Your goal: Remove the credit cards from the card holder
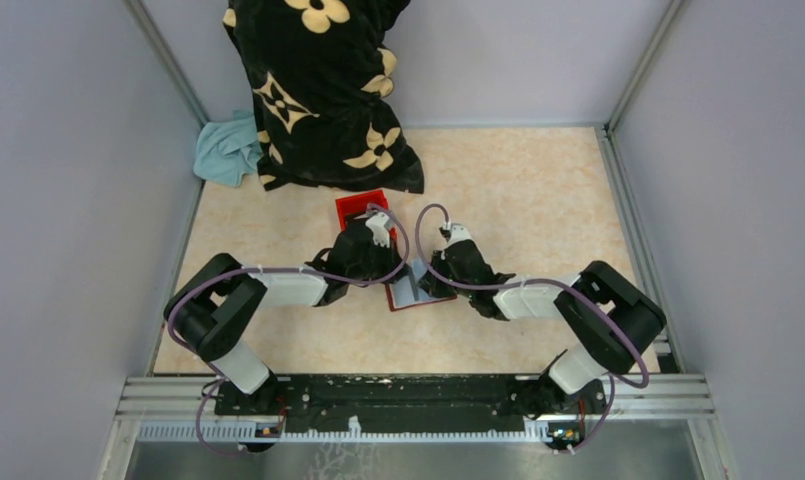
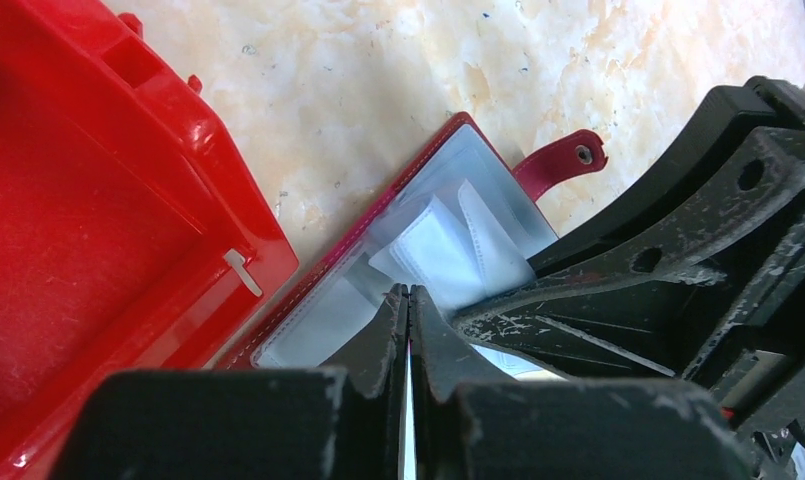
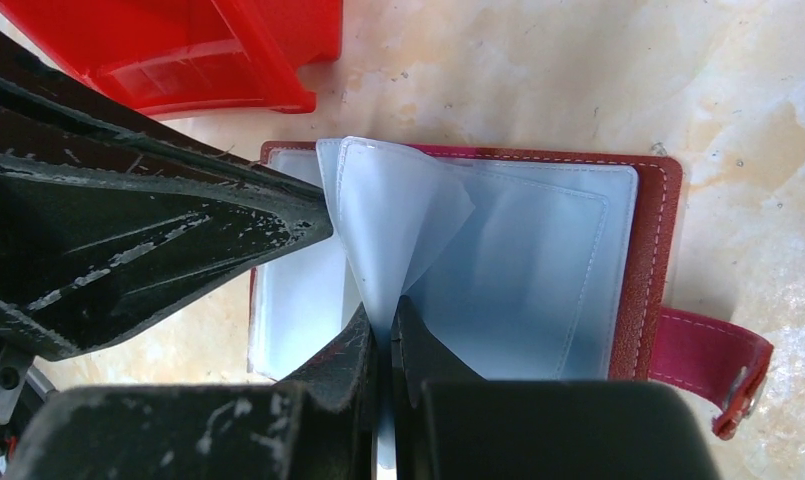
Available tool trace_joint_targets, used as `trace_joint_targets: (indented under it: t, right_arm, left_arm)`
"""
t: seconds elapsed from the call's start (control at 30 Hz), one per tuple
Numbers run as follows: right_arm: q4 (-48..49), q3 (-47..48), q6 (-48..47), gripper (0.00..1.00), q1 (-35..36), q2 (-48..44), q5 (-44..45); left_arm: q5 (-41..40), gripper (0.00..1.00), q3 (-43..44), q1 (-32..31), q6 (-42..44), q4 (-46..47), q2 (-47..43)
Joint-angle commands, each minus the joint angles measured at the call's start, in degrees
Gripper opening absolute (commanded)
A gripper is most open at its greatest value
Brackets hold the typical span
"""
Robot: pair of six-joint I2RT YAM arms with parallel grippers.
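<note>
The card holder (image 1: 419, 299) lies open on the table between my two grippers, dark red cover (image 3: 660, 250) down and its snap strap (image 3: 713, 365) out to one side. Pale blue clear sleeves fill it. My right gripper (image 3: 383, 325) is shut on one lifted sleeve leaf (image 3: 398, 205), which bends upward. My left gripper (image 2: 409, 294) is shut to a hairline, its tips touching that leaf's far corner. Whether it pinches anything I cannot tell. No credit cards show apart from the sleeves (image 2: 433, 245).
A bright red plastic open box (image 1: 359, 208) stands just behind the holder, close to my left gripper (image 1: 398, 272). A black flowered cloth (image 1: 323, 90) and a teal cloth (image 1: 226, 150) lie at the back left. Grey walls close in three sides.
</note>
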Motion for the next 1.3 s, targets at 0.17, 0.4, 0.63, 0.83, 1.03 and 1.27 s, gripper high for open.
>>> trace_joint_targets:
  t: [0.17, 0.4, 0.63, 0.83, 1.03, 1.27]
  right_arm:
    - [3.95, 3.68, -0.16, 0.0, -0.36, 1.59, 0.03]
    - [3.73, 3.78, -0.56, 0.02, -0.33, 0.11, -2.04]
    - [4.78, 2.69, -0.63, 0.02, -0.36, -0.28, -2.55]
    - [3.44, 3.37, -1.16, 0.02, -0.54, -0.74, -0.61]
    - [3.35, 4.03, -0.93, 0.02, -2.07, -0.3, -0.57]
    - [3.81, 4.67, -1.09, 0.03, -2.34, -0.78, -2.01]
  left_arm:
    - [1.14, 0.05, 2.12, -0.25, 0.1, -0.14, 1.51]
    - [2.19, 0.08, 1.95, -0.25, 0.26, 0.9, 1.58]
    - [1.48, 0.08, 2.12, -0.25, 0.63, 0.61, 2.02]
    - [0.01, 0.17, 4.83, -0.17, 1.34, -5.54, 1.86]
    - [-1.35, 0.46, 6.42, -0.16, 1.31, -8.61, 3.24]
    - [-2.9, 0.18, 9.34, -0.08, 1.0, -12.93, 6.49]
